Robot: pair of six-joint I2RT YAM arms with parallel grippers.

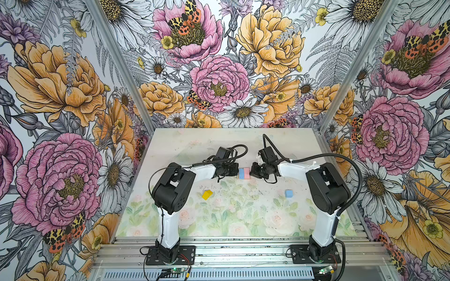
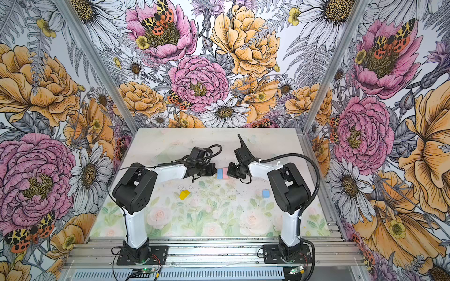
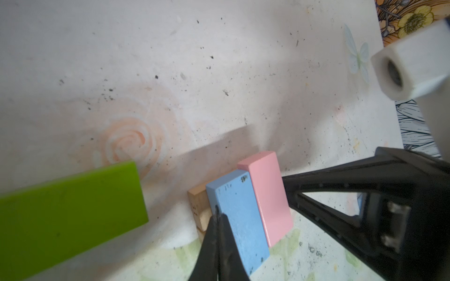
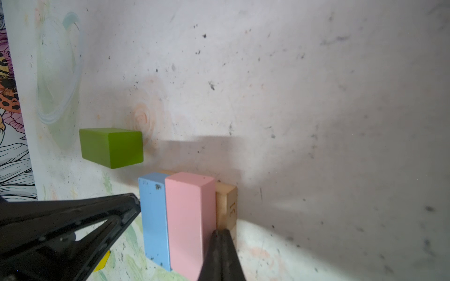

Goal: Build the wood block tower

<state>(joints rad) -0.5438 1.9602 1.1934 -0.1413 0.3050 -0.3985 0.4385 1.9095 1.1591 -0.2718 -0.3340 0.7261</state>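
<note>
Jaws pressed together, your left gripper [image 3: 217,216] and right gripper [image 4: 218,234] flank the blue-pink brick pair [image 4: 185,219]; tan planks [image 4: 226,206] beneath it mostly hidden.

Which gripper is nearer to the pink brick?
Right. The right gripper, shut, is at the outer side of the pink brick; the left gripper, shut, is beyond the light blue brick, against it.

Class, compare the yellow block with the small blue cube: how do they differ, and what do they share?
The yellow block has a sloped, roof-like top; the blue cube is flat-faced. The yellow block lies on the left half of the table, the blue cube on the right half. Both lie loose, apart from the stack, untouched.
</note>
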